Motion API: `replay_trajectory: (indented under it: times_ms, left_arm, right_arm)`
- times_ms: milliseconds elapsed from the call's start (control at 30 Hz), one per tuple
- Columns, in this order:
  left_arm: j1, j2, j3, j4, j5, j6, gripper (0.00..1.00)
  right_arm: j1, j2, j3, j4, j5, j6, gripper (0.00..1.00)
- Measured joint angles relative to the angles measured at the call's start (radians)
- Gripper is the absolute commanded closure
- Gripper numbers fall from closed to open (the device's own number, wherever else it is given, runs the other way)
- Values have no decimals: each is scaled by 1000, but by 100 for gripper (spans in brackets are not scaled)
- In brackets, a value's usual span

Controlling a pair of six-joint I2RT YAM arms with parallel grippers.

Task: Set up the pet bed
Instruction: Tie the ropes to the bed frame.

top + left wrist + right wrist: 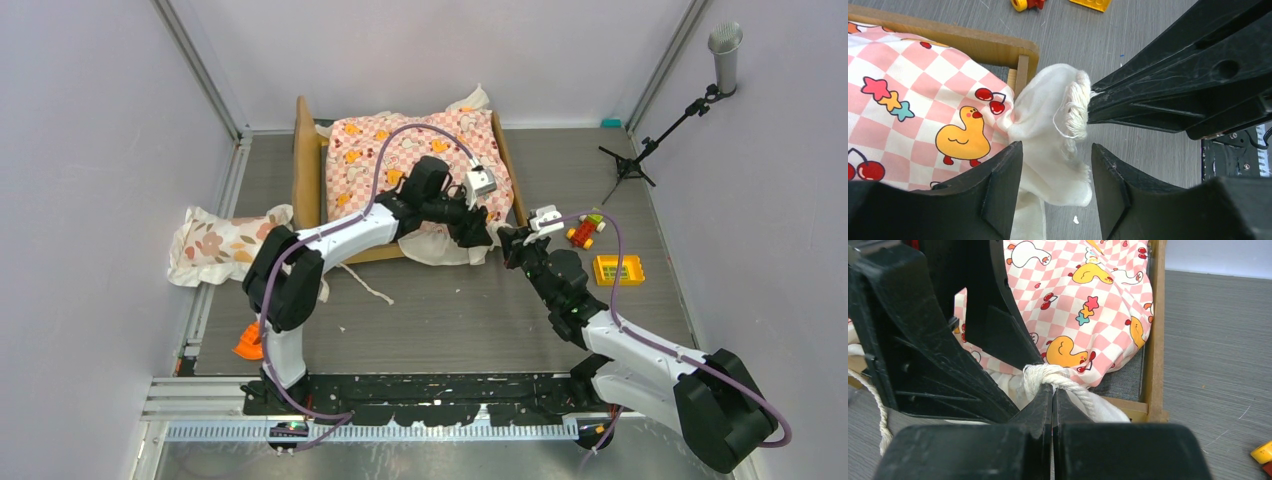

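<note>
Noted: right claw (1053, 392) clamped on sheet cord (1045, 105), left claw (1057, 152) agape astride it. The sheet (923, 70) may be dragged off the pet bed (973, 44) by uneven pulling

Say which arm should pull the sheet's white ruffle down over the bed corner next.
Right, likely. The right gripper is shut on the white cord at the pet bed corner; the left gripper straddles it open, gripping nothing.

Robotics lab test cell: plain pale lilac wall panels (90, 150) joined by silver aluminium frame rails (200, 68) enclose a grey wood-grain tabletop (450, 310). 2 white-and-black robot arms (340, 235) are bolted at its near edge, with a black tripod stand (628, 160) nearby.
</note>
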Motion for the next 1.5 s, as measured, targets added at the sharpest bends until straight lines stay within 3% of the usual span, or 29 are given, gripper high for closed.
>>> replay_trajectory:
  times_ms: [200, 400, 500, 767, 1033, 1267, 1500]
  left_arm:
    - [0, 23, 0, -1, 8, -1, 66]
    - [0, 34, 0, -1, 28, -2, 90]
    - [0, 36, 0, -7, 31, 0, 96]
    - [0, 36, 11, -42, 14, 5, 100]
    - [0, 35, 43, -62, -35, 3, 100]
    - [0, 16, 50, -84, -63, 1, 100]
    - [1, -46, 50, -92, -92, 2, 100]
  right_arm:
    - [0, 0, 0, 0, 0, 0, 99]
    - [0, -2, 0, -6, 0, 3, 99]
    - [0, -15, 0, -22, 1, 6, 99]
    - [0, -120, 25, -225, 1, 78, 99]
    - [0, -175, 129, -579, 55, 225, 99]
    - [0, -74, 219, -833, 179, 348, 99]
    - [-23, 43, 275, -964, 266, 411, 99]
